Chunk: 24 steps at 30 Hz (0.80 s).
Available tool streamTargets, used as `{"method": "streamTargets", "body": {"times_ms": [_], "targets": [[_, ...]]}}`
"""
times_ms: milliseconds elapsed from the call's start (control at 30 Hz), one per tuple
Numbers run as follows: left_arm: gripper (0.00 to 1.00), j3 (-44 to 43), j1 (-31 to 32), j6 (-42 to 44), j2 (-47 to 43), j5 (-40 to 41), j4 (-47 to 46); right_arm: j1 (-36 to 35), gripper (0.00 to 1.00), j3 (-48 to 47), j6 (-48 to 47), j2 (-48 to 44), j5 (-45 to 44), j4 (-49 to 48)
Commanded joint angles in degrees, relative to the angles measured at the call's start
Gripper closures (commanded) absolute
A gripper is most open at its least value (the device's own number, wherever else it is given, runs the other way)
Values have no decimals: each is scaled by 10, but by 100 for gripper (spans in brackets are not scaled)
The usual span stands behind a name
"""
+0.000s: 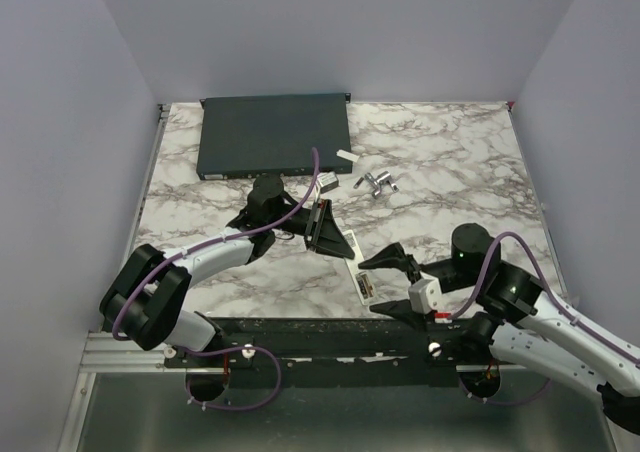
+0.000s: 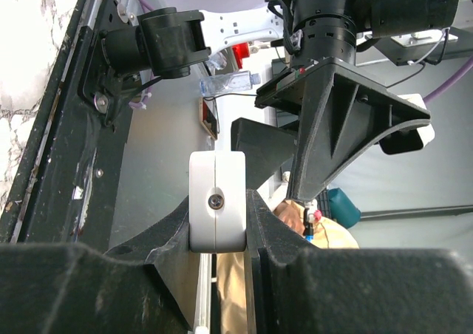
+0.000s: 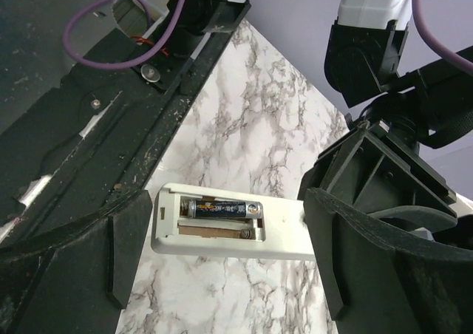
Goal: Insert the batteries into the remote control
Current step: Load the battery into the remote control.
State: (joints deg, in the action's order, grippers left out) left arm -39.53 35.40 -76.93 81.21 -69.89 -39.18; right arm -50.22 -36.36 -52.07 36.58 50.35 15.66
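The white remote control [image 3: 281,234] is held high over the marble table [image 3: 251,127], back up, cover off. One dark battery [image 3: 222,208] sits in the upper slot. The lower slot [image 3: 214,231] holds only its spring. My left gripper [image 2: 218,210] is shut on the remote's far end [image 2: 216,193]. In the top view it [image 1: 335,237] sits near the table's front middle, the remote [image 1: 362,286] sticking out toward my right gripper [image 1: 388,284]. The right gripper [image 3: 229,275] is open, its jaws either side of the compartment end, not touching. No other battery shows clearly.
A large flat dark-grey box [image 1: 275,134] lies at the back left. A small white piece [image 1: 345,155], another small white part [image 1: 328,184] and several small silvery parts [image 1: 376,182] lie right of it. The black base rail [image 1: 330,340] runs along the near edge.
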Motion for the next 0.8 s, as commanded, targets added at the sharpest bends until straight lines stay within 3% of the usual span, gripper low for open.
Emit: {"method": "streamTargets", "body": {"times_ms": [0, 767], "targets": [[100, -12, 4, 4, -10, 0, -7, -4, 9, 16, -25, -9, -15, -1], [100, -7, 4, -1, -11, -2, -19, -8, 22, 22, -26, 15, 27, -13]]}}
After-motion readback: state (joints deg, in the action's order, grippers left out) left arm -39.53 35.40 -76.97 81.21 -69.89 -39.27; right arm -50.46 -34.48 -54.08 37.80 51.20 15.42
